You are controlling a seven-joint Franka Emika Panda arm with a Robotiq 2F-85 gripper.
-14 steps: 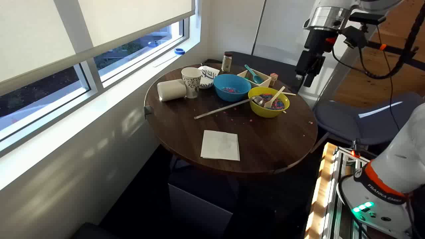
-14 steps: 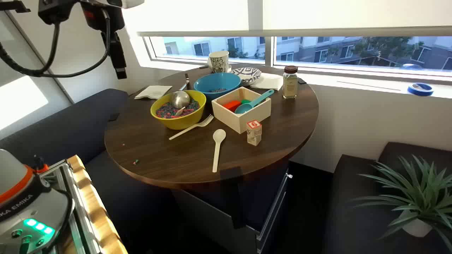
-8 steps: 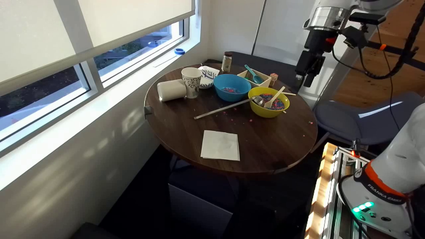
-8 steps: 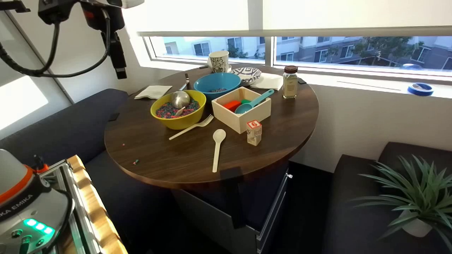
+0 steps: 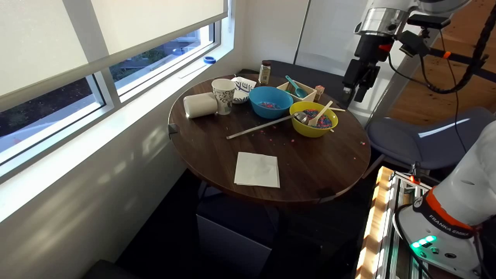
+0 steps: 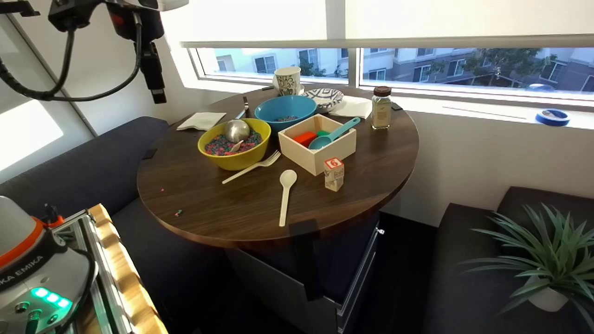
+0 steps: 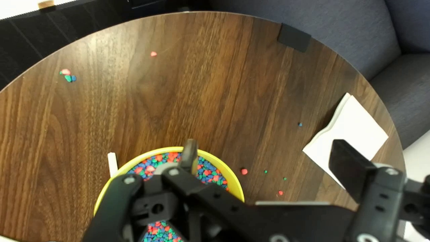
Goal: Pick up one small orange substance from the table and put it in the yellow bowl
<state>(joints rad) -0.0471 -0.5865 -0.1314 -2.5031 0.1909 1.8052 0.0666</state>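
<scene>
Gripper, one: jaws spread, nothing between. Yellow bowl: lower down. Orange-red crumb (one of several; which is meant, unclear): on the table, just beside the bowl; probably light, softish; pinch lightly, low, across its sides.

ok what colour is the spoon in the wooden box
The spoon is teal, clearest in an exterior view.

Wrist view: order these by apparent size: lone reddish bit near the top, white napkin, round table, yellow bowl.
Largest to smallest:
round table
yellow bowl, partly behind the tool
white napkin, also partly covered
lone reddish bit
</scene>
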